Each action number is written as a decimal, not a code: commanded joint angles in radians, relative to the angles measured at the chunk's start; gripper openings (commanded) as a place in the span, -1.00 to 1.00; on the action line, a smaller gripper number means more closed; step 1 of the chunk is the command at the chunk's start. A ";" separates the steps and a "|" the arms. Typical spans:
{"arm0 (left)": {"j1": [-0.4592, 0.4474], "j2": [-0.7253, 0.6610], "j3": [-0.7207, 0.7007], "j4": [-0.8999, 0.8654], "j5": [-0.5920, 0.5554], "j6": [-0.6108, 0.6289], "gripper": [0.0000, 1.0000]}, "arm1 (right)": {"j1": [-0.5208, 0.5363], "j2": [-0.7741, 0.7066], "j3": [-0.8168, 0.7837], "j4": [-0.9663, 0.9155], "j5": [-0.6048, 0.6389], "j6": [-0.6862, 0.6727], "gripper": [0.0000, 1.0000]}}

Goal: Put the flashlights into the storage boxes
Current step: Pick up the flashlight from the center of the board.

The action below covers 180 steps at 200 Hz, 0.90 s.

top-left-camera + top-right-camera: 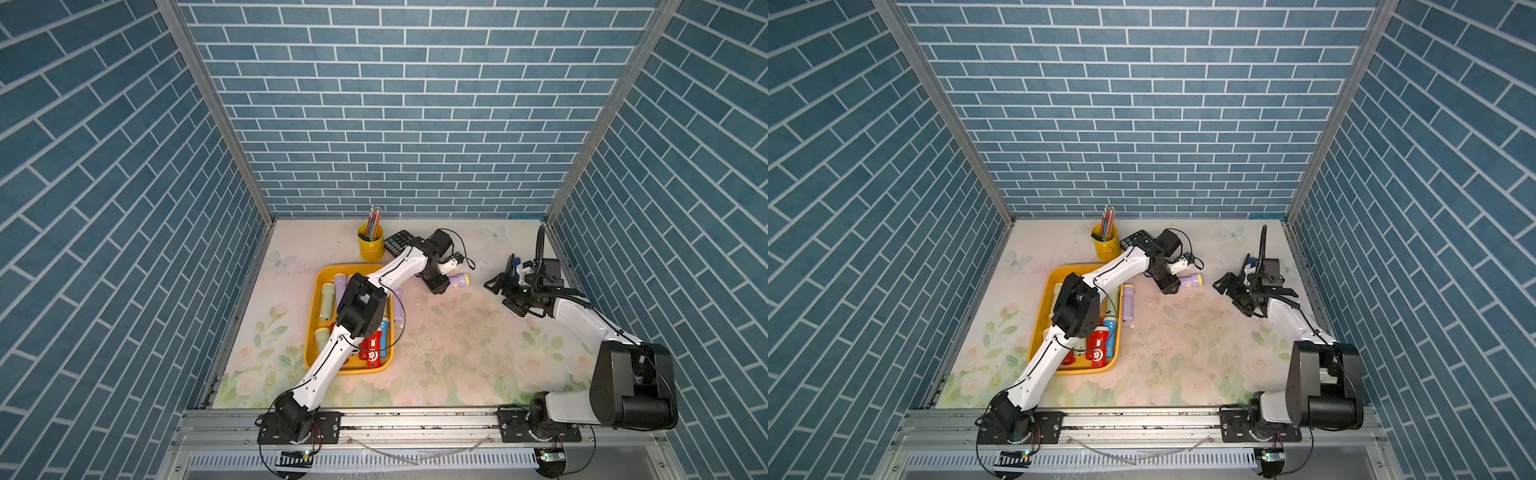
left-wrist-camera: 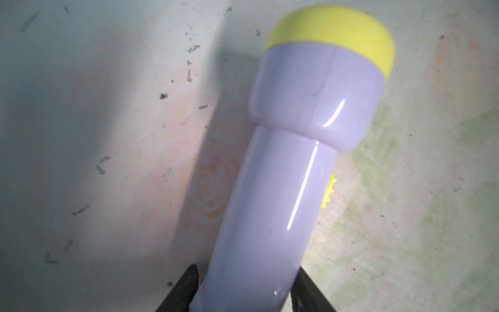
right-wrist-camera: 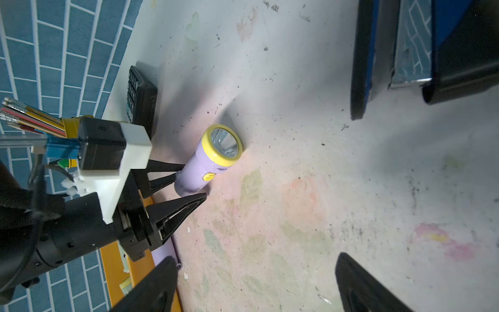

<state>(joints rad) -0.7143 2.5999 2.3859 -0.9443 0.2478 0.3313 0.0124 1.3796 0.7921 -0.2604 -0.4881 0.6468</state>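
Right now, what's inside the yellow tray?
Pale green flashlights, a lilac flashlight, red flashlights, a blue flashlight. The left arm covers the middle of the tray; more may hide.

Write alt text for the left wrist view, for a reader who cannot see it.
A lilac flashlight with a yellow head fills the frame, its tail between the left claw's two black fingers. Beneath it is a pale floral table flecked with dark specks.
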 commanded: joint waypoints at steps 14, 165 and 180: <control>-0.008 0.035 0.018 0.025 0.010 -0.005 -0.05 | -0.008 -0.026 -0.028 0.036 -0.021 0.002 0.83; -0.011 -0.606 -0.801 0.552 -0.001 -0.239 -0.69 | 0.020 -0.199 -0.066 0.164 -0.079 0.007 0.71; -0.008 -0.672 -0.885 0.604 -0.007 -0.291 -0.71 | 0.043 -0.213 -0.067 0.187 -0.074 0.023 0.70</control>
<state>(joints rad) -0.7204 2.0186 1.6020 -0.4824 0.2440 0.1402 0.0250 1.2022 0.7456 -0.1345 -0.5507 0.6498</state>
